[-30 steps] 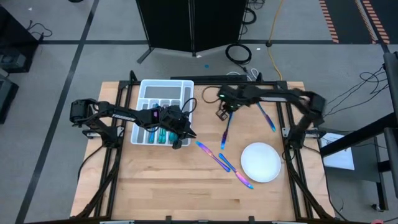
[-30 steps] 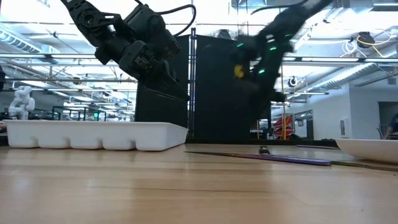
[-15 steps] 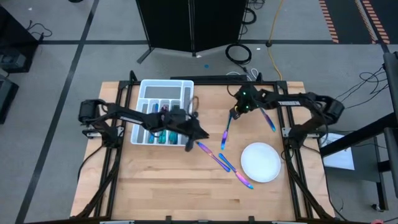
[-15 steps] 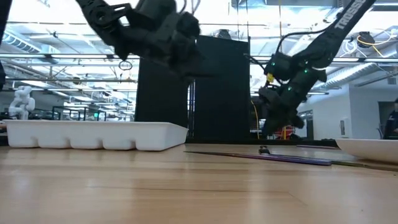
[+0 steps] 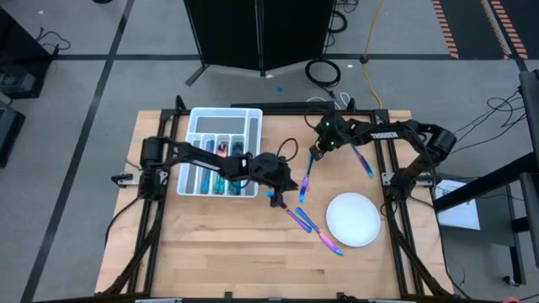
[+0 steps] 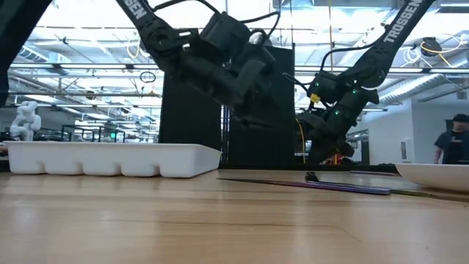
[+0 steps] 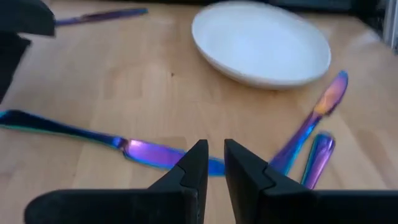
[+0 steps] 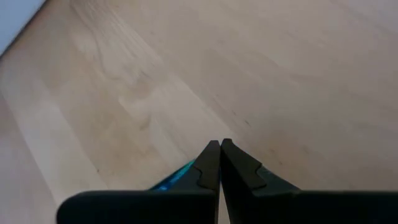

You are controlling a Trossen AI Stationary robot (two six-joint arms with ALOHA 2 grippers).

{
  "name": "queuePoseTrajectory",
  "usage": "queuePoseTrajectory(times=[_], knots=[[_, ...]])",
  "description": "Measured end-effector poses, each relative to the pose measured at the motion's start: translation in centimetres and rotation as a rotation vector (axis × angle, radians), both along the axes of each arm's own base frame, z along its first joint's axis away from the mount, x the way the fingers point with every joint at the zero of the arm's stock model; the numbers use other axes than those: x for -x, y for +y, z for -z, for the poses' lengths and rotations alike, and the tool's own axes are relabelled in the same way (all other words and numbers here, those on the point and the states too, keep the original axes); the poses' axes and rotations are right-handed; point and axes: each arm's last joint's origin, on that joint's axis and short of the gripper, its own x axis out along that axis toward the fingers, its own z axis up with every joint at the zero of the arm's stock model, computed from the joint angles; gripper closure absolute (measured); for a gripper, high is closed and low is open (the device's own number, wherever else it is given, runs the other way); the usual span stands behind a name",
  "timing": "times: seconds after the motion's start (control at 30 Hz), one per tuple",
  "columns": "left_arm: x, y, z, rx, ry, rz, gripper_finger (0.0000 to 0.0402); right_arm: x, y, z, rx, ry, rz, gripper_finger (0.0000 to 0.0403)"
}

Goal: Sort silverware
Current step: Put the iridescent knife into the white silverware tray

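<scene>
Wooden tabletop (image 5: 219, 244) lies below the fingertips in the low view. Left gripper (image 7: 215, 163) hovers slightly parted, empty, above a knife (image 7: 106, 142); right gripper (image 8: 219, 163), closed, half hides a blue piece (image 8: 177, 177)

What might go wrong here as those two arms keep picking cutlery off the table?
The left gripper hangs over a knife with only a narrow gap between its fingers, so it may push the knife away rather than straddle it. Two pieces lie side by side beside the white plate; lifting one could drag the other. The right gripper, shut, works close by, so the arms might bump.
</scene>
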Motion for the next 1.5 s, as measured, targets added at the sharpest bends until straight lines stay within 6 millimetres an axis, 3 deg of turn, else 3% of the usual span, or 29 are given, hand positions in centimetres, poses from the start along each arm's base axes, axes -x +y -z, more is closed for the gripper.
queuePoseTrajectory(times=[0.27, 0.43, 0.67, 0.8, 1.0, 1.1, 1.33, 1.5], knots=[[-0.1, 0.0, 0.6, -0.052, 0.006, 0.027, 0.034, -0.1, -0.1, 0.9, -0.02, 0.021, 0.004, 0.0403], [-0.1, 0.3, 0.6, 0.042, 0.027, -0.057, 0.0285, -0.3, -0.4, 2.1, -0.046, 0.056, 0.046, 0.0403], [-0.7, 1.2, -0.3, 0.064, 0.084, -0.327, 0.0216, -0.3, -0.4, 2.6, -0.057, 0.081, 0.108, 0.0403], [-1.5, 2.1, -1.7, 0.082, 0.044, -0.362, 0.0213, -0.3, -0.4, 2.6, -0.055, 0.087, 0.11, 0.0403], [-2.5, 1.5, -3.9, -0.183, 0.116, -0.042, 0.0213, -0.2, -0.4, 2.7, -0.048, 0.09, 0.105, 0.0403], [-2.8, 1.3, -4.9, -0.237, 0.165, 0.005, 0.0213, -0.2, -0.4, 2.7, -0.045, 0.091, 0.101, 0.0403], [-2.9, 3.2, -5.2, 0.002, 0.204, -0.284, 0.0213, -0.2, -0.4, 2.7, -0.04, 0.091, 0.098, 0.0403], [-3.3, 3.5, -3.9, 0.0, 0.22, -0.297, 0.0213, -0.3, -0.5, 2.6, -0.023, 0.072, 0.097, 0.0403]])
